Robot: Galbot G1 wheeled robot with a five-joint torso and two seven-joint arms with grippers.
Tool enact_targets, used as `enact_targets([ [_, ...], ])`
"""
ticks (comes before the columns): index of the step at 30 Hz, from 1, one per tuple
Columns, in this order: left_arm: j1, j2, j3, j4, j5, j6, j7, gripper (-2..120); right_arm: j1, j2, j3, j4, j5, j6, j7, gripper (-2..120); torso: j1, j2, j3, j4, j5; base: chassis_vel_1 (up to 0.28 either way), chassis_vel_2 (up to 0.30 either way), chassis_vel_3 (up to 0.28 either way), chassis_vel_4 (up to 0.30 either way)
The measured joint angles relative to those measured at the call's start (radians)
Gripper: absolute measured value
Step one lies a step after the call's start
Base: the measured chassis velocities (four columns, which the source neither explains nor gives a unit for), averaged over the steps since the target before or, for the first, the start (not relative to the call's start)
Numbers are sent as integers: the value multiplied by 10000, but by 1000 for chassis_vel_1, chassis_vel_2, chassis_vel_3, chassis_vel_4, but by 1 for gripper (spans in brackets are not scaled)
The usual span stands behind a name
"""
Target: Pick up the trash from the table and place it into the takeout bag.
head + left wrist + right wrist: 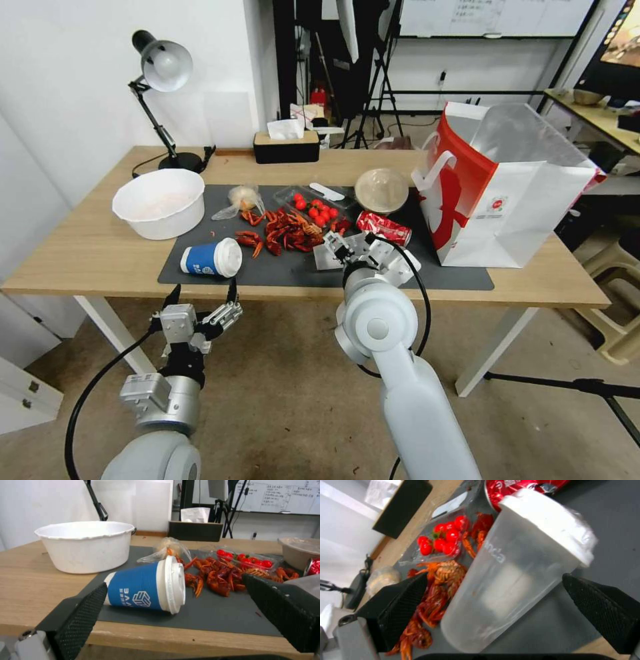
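Observation:
On the table (87, 257), a blue-and-white paper cup (210, 259) lies on its side at the front left of the dark mat (460, 279). My left gripper (203, 292) hangs open just before the table's front edge, facing that cup (143, 590) with its fingers (83, 615) still short of it. My right gripper (348, 251) is open around a clear plastic cup (516, 570) lying on the mat, one finger (603, 612) on each side. A crushed red can (383, 228), a beige lidded bowl (381, 190) and a small clear bag (241, 199) lie behind. The takeout bag (513, 200) stands upright at the right.
A big white bowl (160, 203) sits at the left. Red crayfish shells (283, 232) and a clear tray of tomatoes (315, 208) cover the mat's middle. A desk lamp (163, 73) and a black tissue box (287, 145) stand along the table's back edge.

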Motion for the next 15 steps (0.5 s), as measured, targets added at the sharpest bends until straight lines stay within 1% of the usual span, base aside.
enact_targets([
  [3, -54, 0, 1, 68, -19, -12, -3, 100, 164, 2, 79, -208, 98, -17, 225, 100, 0, 0, 0, 0, 0, 0, 0, 0, 0],
  [15, -154, 1, 45, 239, -49, -77, -8, 100, 561, 30, 375, -595, 392, -179, 462, 100, 0, 0, 0, 0, 0, 0, 0, 0, 0],
])
